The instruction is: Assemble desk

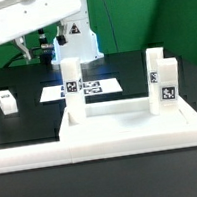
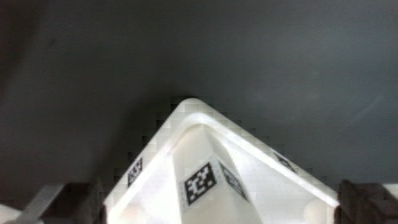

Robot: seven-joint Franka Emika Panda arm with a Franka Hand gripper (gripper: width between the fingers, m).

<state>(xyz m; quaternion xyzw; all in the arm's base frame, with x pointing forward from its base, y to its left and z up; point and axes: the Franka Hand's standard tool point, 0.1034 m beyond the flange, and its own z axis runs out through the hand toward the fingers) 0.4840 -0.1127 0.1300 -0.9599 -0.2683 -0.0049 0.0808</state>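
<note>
Tabletop (image 1: 131,130) lies nearest on the black table (image 1: 28,111), bearing three upright legs (image 1: 73,88) (image 1: 161,81); whether they are seated I cannot tell. Beyond, another leg (image 1: 6,100) lies loose, so work remains. Farthest, the gripper (image 1: 44,45) hangs spread and empty.

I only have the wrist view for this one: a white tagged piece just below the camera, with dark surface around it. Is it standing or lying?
Observer: Standing. In the exterior view that leg is upright at the corner of the tabletop slab on the exterior view's left, just beneath the gripper.
Operator: Any other legs up?
Observer: Yes, two more legs stand upright near the slab's corner on the exterior view's right.
Operator: Anything loose?
Observer: One small white piece sits on the black table, further to the exterior view's left, apart from the slab.
</note>
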